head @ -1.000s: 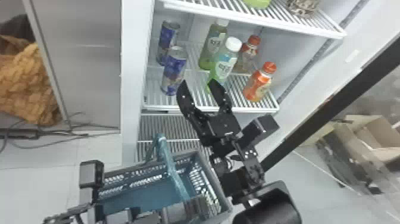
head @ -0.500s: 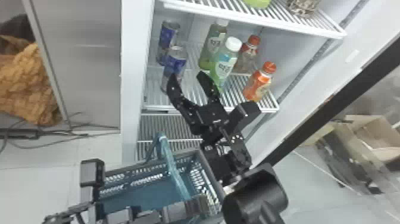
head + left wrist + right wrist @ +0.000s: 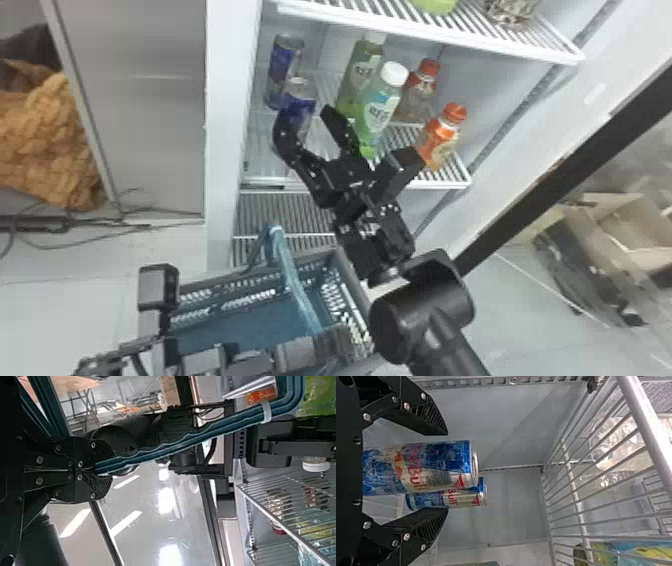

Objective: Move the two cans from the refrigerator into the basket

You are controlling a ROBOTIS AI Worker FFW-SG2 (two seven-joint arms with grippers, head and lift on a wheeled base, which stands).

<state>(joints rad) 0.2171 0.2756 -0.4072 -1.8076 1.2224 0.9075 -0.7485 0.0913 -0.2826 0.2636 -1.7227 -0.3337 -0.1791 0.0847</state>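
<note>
In the head view my right gripper (image 3: 305,117) stands open at the nearer can (image 3: 300,107), one finger overlapping its lower left side. The farther can (image 3: 284,70) is upright behind it on the same shelf. The right wrist view has the nearer can (image 3: 421,468) between the spread fingers of my right gripper (image 3: 447,471), with the second can (image 3: 455,498) beyond. The basket (image 3: 250,320) hangs below the shelf at lower left, its handle (image 3: 295,280) raised. In the left wrist view my left gripper (image 3: 95,469) is shut on the basket handle (image 3: 166,447).
Green bottles (image 3: 380,107) stand right of the cans, close to the right gripper's other finger. Orange-capped bottles (image 3: 440,135) are farther right. A wire shelf (image 3: 430,35) crosses above, and the refrigerator's side wall (image 3: 227,125) rises at the left.
My right gripper has moved left from in front of the green bottles to the nearer can, its fingers staying open. The basket and the cans stay where they were.
</note>
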